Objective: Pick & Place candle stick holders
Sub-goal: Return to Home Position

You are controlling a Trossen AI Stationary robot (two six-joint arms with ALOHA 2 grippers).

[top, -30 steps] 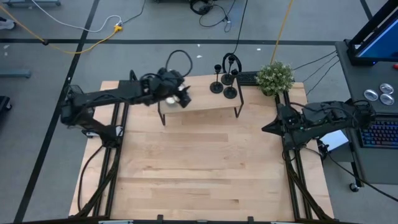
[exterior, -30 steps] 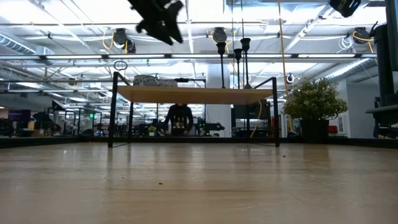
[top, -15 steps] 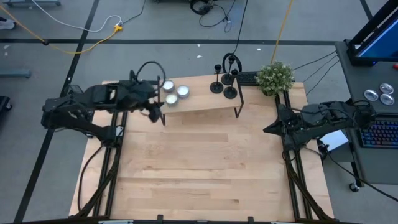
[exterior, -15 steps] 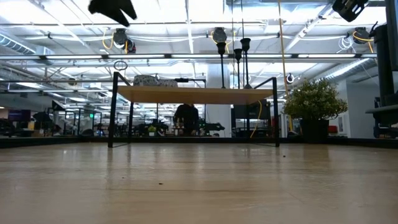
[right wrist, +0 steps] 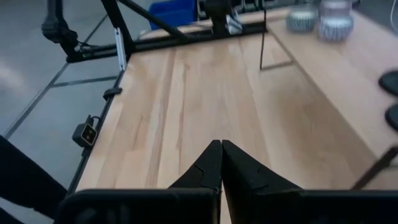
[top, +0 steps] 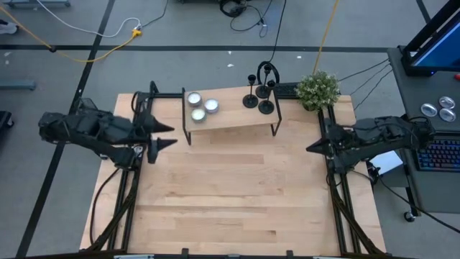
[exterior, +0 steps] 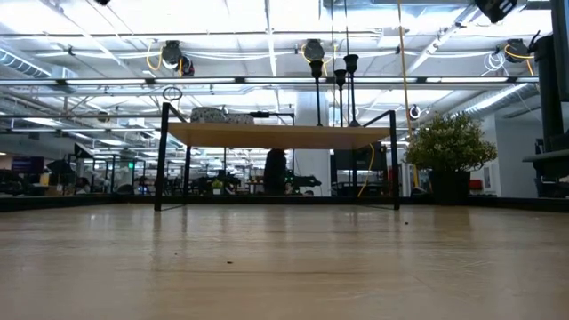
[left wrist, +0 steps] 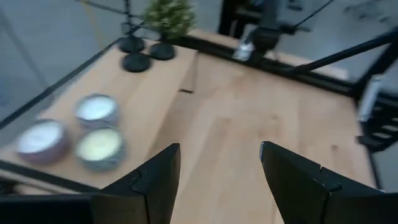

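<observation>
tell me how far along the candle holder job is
Done: all three candle stick holders stand on the shelf, at the end away from the tealights. In hand: nothing. The left claw is open at the left side of the table, and the right claw is shut at its right. Left: seemingly no holder to place.

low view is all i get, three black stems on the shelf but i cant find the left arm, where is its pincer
observer: The left pincer is off the shelf's left end, above the table's left side.
operator: holding anything
observer: No, the left wrist view shows its fingers apart with nothing between.
operator: and the right one
observer: The right pincer is shut on nothing at the table's right edge, apart from the candle stick holders.
</observation>
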